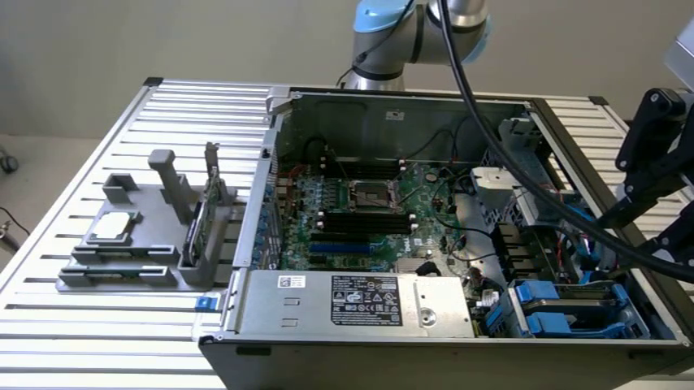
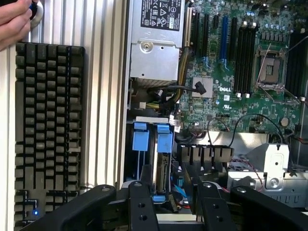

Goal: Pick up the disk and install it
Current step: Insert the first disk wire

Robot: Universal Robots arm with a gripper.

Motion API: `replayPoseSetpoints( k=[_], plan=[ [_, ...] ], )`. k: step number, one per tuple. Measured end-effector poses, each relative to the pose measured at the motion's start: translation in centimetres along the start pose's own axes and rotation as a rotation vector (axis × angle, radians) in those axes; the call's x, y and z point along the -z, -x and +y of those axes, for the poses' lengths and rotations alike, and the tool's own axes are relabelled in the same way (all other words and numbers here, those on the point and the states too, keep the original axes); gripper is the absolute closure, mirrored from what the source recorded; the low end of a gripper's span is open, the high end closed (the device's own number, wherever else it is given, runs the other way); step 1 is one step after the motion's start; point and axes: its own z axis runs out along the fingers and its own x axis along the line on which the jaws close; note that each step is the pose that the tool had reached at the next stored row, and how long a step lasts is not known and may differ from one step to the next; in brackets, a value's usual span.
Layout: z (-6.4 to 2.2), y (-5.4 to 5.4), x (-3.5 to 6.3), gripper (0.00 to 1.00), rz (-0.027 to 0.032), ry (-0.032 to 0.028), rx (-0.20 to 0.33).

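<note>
The disk stands on edge in the drive bay of the open computer case, topped by its blue carrier tab. A second blue carrier sits right beside it. In the exterior view the blue carriers lie in the bay at the case's near right corner. My gripper hangs over this bay with its black fingers apart and nothing clamped between them. In the exterior view my gripper is above the case's right rim, higher than the bay.
The power supply and motherboard lie in the case. A black cable hangs from the arm across the case. A grey fixture carries a small silver processor chip. Beside the case lie a keyboard and a person's hand.
</note>
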Motion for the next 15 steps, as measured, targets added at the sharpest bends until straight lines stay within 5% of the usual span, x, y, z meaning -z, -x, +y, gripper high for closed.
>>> replayPoseSetpoints(
  k=[5,8,15],
  plan=[
    [-0.15,0.0,-0.34,0.68,-0.0001,-0.0021,0.0],
    [-0.19,-0.1,-0.82,0.86,0.0003,-0.0054,0.001],
    [-0.25,-0.2,-2.07,0.89,0.0005,-0.0104,0.002]
  ],
)
